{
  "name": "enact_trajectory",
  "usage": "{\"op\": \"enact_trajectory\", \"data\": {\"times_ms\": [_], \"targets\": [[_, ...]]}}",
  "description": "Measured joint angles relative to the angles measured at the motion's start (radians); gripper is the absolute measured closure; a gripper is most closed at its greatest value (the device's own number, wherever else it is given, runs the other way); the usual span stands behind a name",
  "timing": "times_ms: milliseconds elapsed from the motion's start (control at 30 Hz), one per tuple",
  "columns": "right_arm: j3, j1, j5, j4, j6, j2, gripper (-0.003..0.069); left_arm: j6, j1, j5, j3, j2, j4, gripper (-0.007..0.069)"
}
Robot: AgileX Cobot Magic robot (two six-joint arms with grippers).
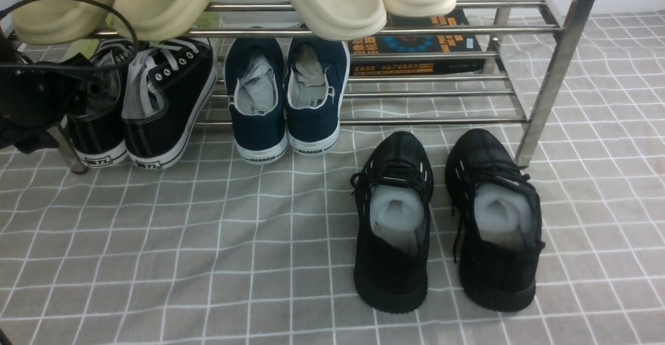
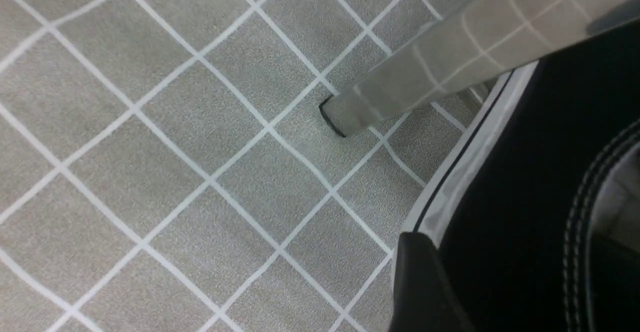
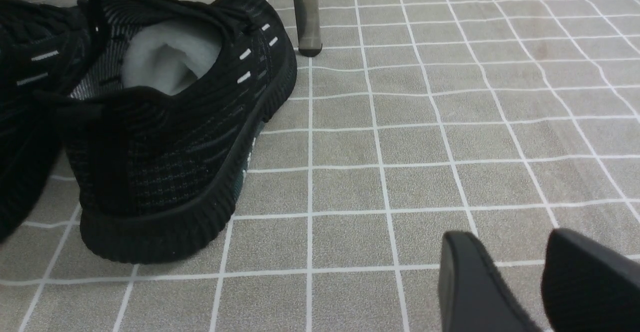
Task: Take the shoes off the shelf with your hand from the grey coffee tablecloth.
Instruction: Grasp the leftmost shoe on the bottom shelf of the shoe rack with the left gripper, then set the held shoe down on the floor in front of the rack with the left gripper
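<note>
Soft, even light with no strong direction fills all three views, and shadows are faint. The round bars of the shiny stainless-steel shoe rack (image 1: 555, 75) carry bright streaks of glare. The all-black knit sneakers (image 1: 392, 272) lose detail in their darks. In the left wrist view the black canvas sneaker with white sole (image 2: 525, 197) looks blurred, perhaps too close. The black fingertips (image 3: 470, 287) of the right gripper (image 3: 520, 277) are soft too.

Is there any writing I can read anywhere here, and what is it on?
"WARRIOR": on the heel of each navy shoe.
Black canvas sneakers: heel labels, reading "回力".
Dark box on the shelf: orange print, too blurred to read.
</note>
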State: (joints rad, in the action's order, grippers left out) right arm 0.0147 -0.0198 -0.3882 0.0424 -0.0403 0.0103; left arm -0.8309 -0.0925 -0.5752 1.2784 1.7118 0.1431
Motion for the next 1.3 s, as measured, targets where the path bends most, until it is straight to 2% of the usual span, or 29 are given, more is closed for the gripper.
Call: {"op": "enact_trajectory", "data": {"times_ms": [133,167,200,267,367,500,800,1000,1300], "targets": [[0.0,0.0,0.0,0.0,0.0,0.0,0.042,0.001,0.0,0.02,0.001,0.014,-0.004,0.0295],[0.0,0.0,0.0,0.0,0.0,0.0,0.042,0.001,0.0,0.021,0.001,0.014,-0.006,0.0358],[0.0,0.0,0.0,0.0,0.0,0.0,0.042,0.002,0.0,0.022,0.001,0.014,-0.007,0.0368],[0.0,0.0,0.0,0.0,0.0,0.0,0.042,0.035,0.0,0.022,0.001,0.018,-0.01,0.0525],[0.0,0.0,0.0,0.0,0.0,0.0,0.042,0.097,0.0,-0.009,0.001,0.019,-0.025,0.0595],[0.0,0.0,0.0,0.0,0.0,0.0,0.042,0.127,0.0,-0.059,0.003,0.007,-0.059,0.0604],[0.0,0.0,0.0,0.0,0.0,0.0,0.042,0.171,0.0,-0.398,-0.001,-0.2,-0.073,0.0603],[0.0,0.0,0.0,0.0,0.0,0.0,0.042,0.16,0.0,-0.547,-0.007,-0.344,0.013,0.0603],[0.0,0.0,0.0,0.0,0.0,0.0,0.042,0.164,0.0,-0.607,-0.136,-0.559,0.149,0.0603]]}}
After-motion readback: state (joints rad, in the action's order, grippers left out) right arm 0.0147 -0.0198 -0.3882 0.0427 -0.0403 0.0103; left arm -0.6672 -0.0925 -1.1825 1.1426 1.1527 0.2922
